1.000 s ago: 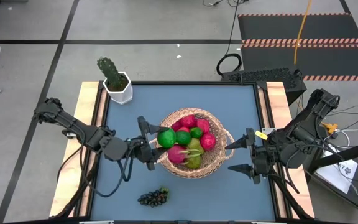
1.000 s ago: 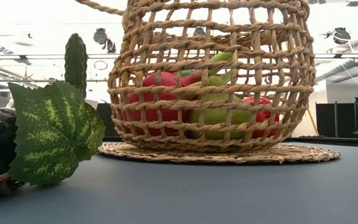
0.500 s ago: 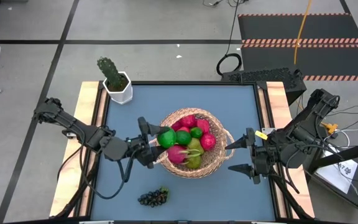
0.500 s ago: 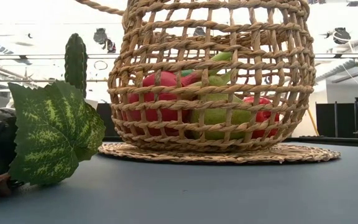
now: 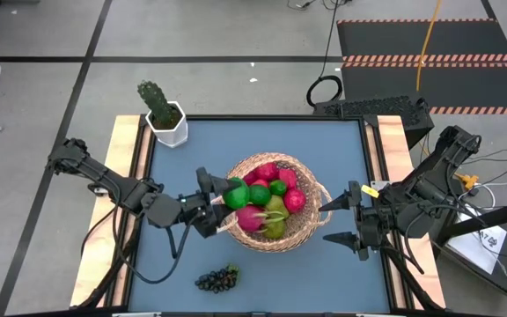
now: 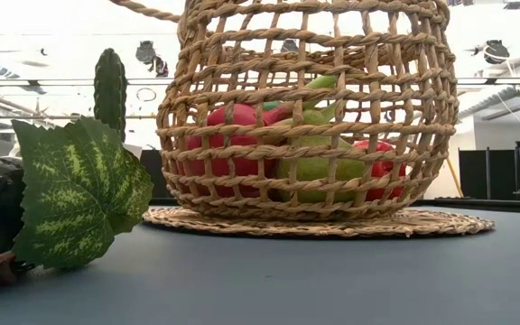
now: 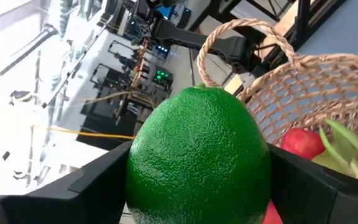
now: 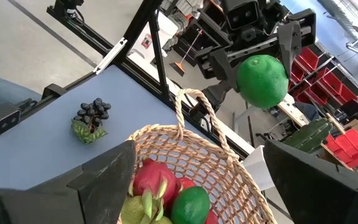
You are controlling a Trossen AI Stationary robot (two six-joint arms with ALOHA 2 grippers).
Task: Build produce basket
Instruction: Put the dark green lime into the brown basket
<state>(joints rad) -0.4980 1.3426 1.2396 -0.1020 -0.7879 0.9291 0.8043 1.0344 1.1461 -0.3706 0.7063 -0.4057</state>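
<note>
A: What does the high view show at frame centre?

B: The basket (image 5: 269, 204) sits on the blue table (image 5: 324, 150), filled with produce: red apples (image 5: 294, 200), a lime (image 5: 277, 187), a pear (image 5: 275, 208) and a pink dragon fruit (image 5: 251, 217).

A: And the left gripper (image 5: 216, 202)?

B: It hovers at the basket's left rim, jaws closed on a large green lime (image 5: 235, 195); the left wrist view shows this fruit (image 7: 199, 165) filling the gap between both fingers (image 7: 86, 186).

A: The right gripper (image 5: 343, 220)?

B: It waits just right of the basket, jaws wide and holding nothing.

A: What lies outside the basket?

B: A dark grape bunch (image 5: 217, 279) rests at lower centre, well apart from the basket; a potted cactus (image 5: 161, 111) stands at the table's upper-left corner
</note>
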